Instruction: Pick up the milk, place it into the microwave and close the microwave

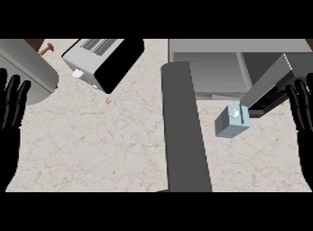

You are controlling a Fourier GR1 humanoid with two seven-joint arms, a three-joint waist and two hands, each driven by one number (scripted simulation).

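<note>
Milk (pixel 232 121): small blue-grey carton, boxy, w/ a pale top face and a white round cap near the middle of the top. Stands upright on the bench (pixel 98 149), right of centre. No brand, label or writing readable on it; sides look plain.

Microwave (pixel 215 67) sits at the top right of the bench, grey body, cavity open. Its door (pixel 273 83) is swung out toward the viewer, seen edge-on as a long dark grey bar. Milk is just beside the lower end of a grey unit w/ a dark keypad, at its left, outside the microwave, in front of the opening. Can't tell if carton and unit touch.

Toaster-like appliance (pixel 102 61) at top left-centre: white/grey casing w/ slots on top, black side face, set at an angle. No text legible on it.

The door's long dark grey bar (pixel 184 131) runs from the upper middle down to the lower edge, left of the milk.

Bench top is pale beige, marbled w/ thin veins.

Left robot hand (pixel 6 103) at the left edge: fingers straight, pointing up, spread, holding nothing. Right robot hand (pixel 310 108) at the right edge: same pose, fingers straight and up, nothing in it, apart from the milk, w/ the keypad unit's end between them.
</note>
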